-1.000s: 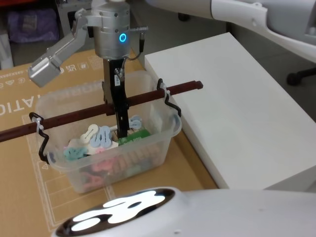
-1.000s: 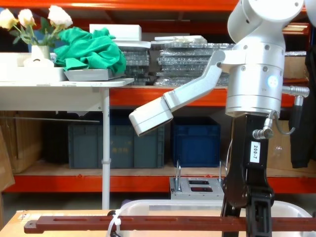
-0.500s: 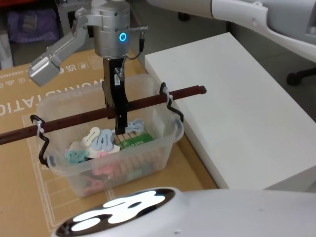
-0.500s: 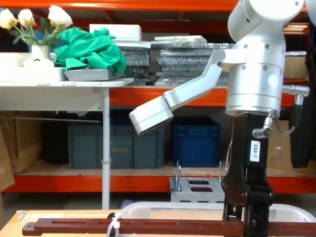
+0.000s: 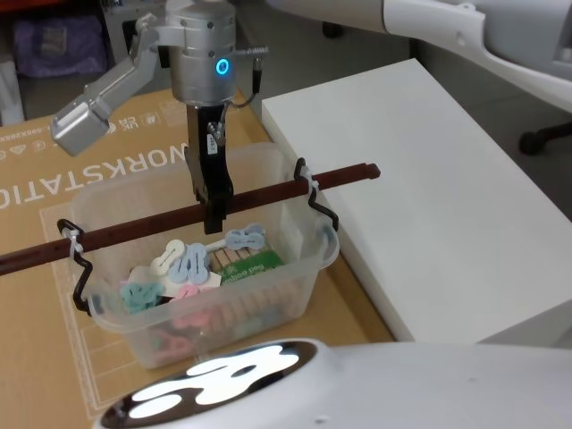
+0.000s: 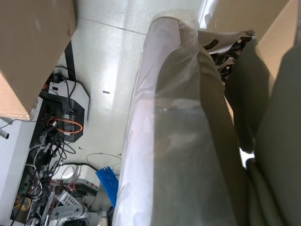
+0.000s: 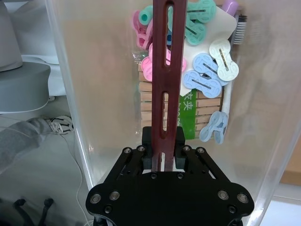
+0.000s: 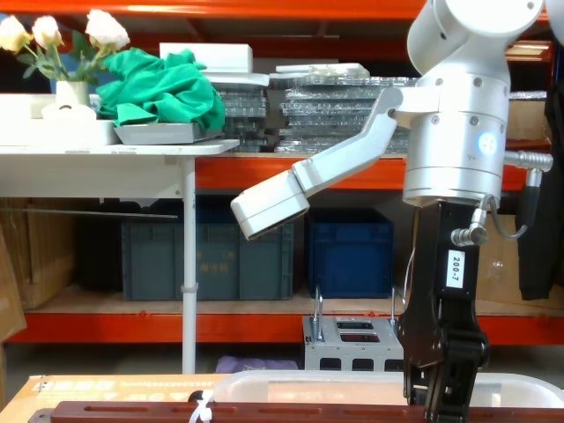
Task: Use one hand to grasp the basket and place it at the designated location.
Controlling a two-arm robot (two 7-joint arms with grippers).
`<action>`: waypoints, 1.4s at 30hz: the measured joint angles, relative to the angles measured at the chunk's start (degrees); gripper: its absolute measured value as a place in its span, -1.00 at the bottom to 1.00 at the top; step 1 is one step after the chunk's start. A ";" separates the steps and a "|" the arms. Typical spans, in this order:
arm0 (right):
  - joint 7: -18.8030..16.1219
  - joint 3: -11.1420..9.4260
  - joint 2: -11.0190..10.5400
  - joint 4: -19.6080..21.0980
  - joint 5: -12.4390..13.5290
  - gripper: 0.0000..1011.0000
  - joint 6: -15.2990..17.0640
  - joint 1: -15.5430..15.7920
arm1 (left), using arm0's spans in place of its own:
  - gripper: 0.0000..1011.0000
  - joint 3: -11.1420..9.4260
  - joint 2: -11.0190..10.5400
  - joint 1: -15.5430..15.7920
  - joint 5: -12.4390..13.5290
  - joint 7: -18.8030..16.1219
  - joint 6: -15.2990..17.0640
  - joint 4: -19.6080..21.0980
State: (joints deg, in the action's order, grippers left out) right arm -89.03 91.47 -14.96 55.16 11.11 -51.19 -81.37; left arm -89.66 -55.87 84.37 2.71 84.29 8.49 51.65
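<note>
**Right gripper:** the black, slim-fingered right gripper (image 5: pixel 213 219) hangs straight down from its silver-grey cylindrical wrist (image 5: pixel 204 54), pretty much over the middle of the tub. The chest cam catches it low on the right (image 8: pixel 445 401).

**Grip:** it's pinched tight on the long dark red-brown slotted bar handle (image 5: pixel 268 194), about halfway along. On the wrist cam the bar (image 7: pixel 162 70) runs out from between the fingers (image 7: pixel 162 141), with no gap on either side.

**Basket:** a big translucent whitish plastic basket (image 5: pixel 268 299) with a rounded rim. It's over the brown cardboard sheet with WORKSTATION lettering (image 5: pixel 54 170), just left of the white block-shaped table (image 5: pixel 429 197). I honestly can't tell if its bottom touches the cardboard.

**Handle hookup:** the bar crosses above the tub from left to right and sticks out past both ends. Its right tip is near the white table's edge. A bent black wire hook (image 5: pixel 313 192) ties it to the right rim. On the left end there's a white zip tie (image 5: pixel 71 239).

**Inside:** pastel plastic clothes pegs (image 5: pixel 188 264) in blue, pink, mint and cream. They lie on a pack of wooden pegs with a green label (image 5: pixel 246 264).

**Chest cam:** the tub rim (image 8: pixel 352 379) and the bar (image 8: pixel 308 411) sit low along the near edge. A blue crate (image 8: pixel 352 251) sits far back on the orange shelving.
</note>
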 joint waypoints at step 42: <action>0.17 -2.44 -2.25 -0.83 -0.45 -0.53 0.82 -5.85 | -1.00 0.00 0.00 0.00 0.01 0.00 0.00 -0.01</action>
State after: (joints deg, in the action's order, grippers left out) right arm -88.86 89.03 -17.21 54.33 10.66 -50.38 -87.21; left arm -89.66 -55.87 84.37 2.72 84.29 8.49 51.65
